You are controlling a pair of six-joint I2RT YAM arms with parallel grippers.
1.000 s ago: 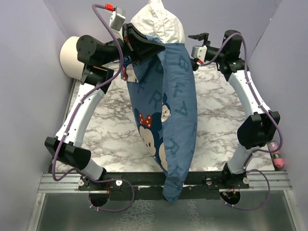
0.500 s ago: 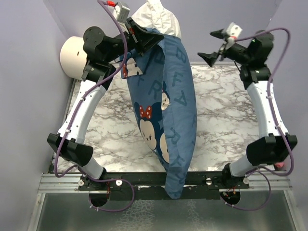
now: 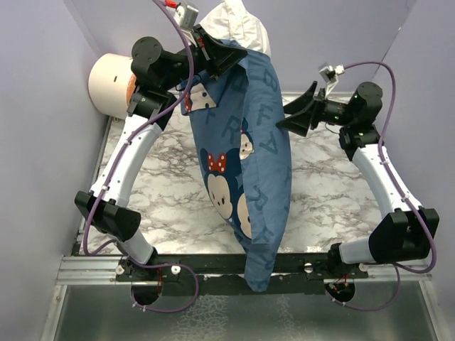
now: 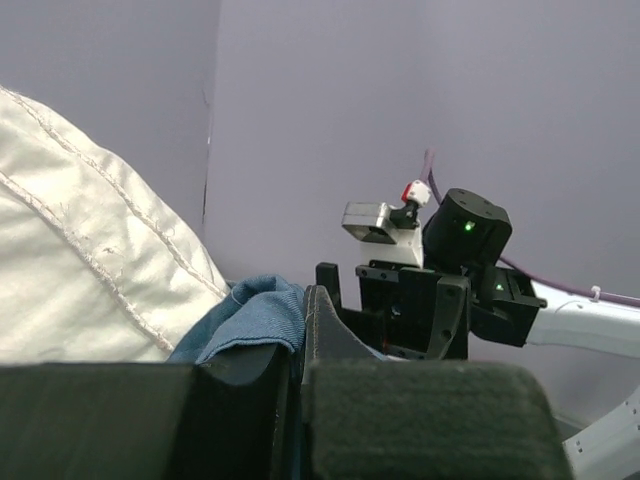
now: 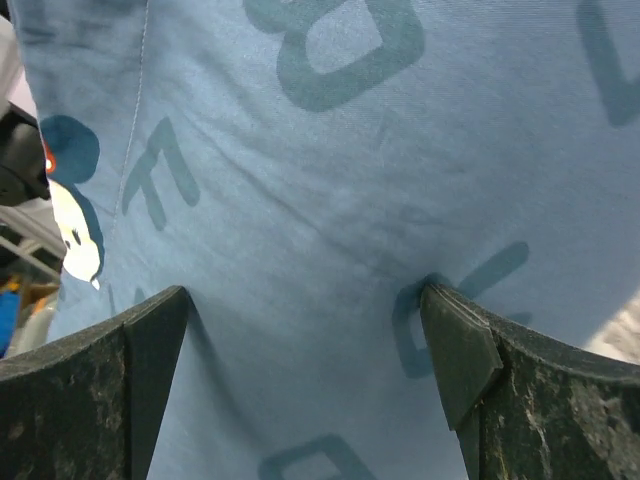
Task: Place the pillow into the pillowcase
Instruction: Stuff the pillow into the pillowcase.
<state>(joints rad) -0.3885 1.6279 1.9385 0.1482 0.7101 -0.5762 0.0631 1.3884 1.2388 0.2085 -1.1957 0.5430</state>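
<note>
My left claw (image 3: pixel 217 58) is clenched on the top hem of the pillowcase (image 3: pixel 249 170), holding it up high so the case hangs long down over the counter (image 3: pixel 323 192), its bottom end past the near edge. Pillow (image 3: pixel 238 25) sits inside the case, mostly covered, only the white top end poking out of the opening at the top. In my left wrist view the blue hem (image 4: pixel 250 315) is pinched between my fingers (image 4: pixel 330 335), with the white pillow (image 4: pixel 90 260) bulging just beside it on the left. My right claw (image 3: pixel 297 114) is released, jaws spread wide, tips pressing against the side of the filled case. Right wrist view: both fingertips (image 5: pixel 455 345) dent the blue lettered fabric (image 5: pixel 320 200), nothing gripped between them. Cream cylinder (image 3: pixel 110 84) sits at the far left, behind my left arm, apart from the case.
</note>
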